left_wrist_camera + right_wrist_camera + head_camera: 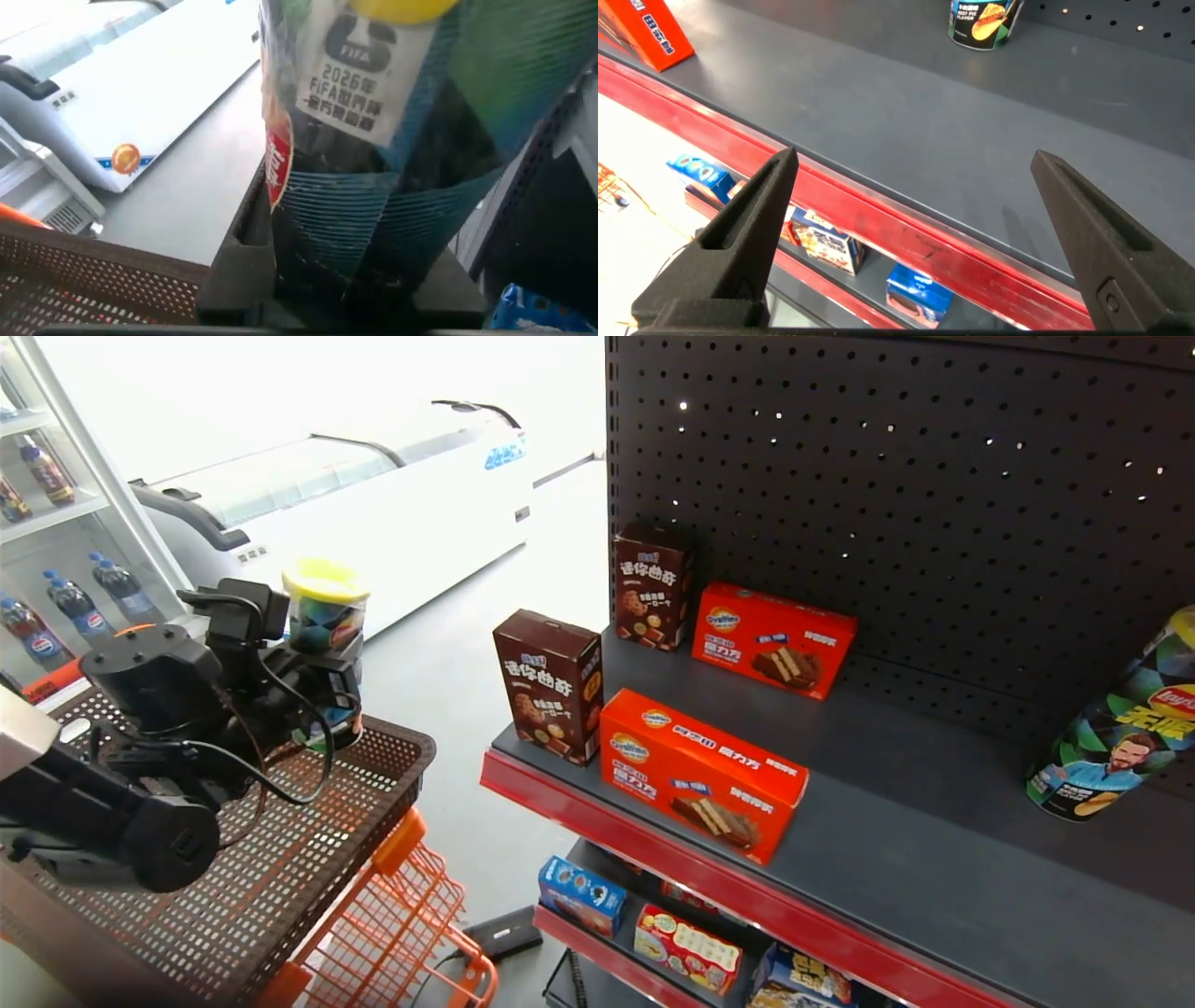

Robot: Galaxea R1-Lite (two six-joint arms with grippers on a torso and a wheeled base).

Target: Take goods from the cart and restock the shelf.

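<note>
The big black shelf with its red front edge sits at four o'clock in the head view. The orange cart carries a brown mesh basket at eight o'clock. It is close beside the shelf, so goods have a short way to go.

On the shelf, the front orange box and back orange box rest on their long sides. The front brown box and back brown box stand up. Their fronts face out, so shoppers can see them.

One chip can stands at three o'clock by the back wall, with bare shelf next to it. I think more cans go there.

The left pincer is closed around a second chip can. It holds the can upright above the basket at nine o'clock. The right pincer is spread wide with nothing in it, over the shelf's red edge.
</note>
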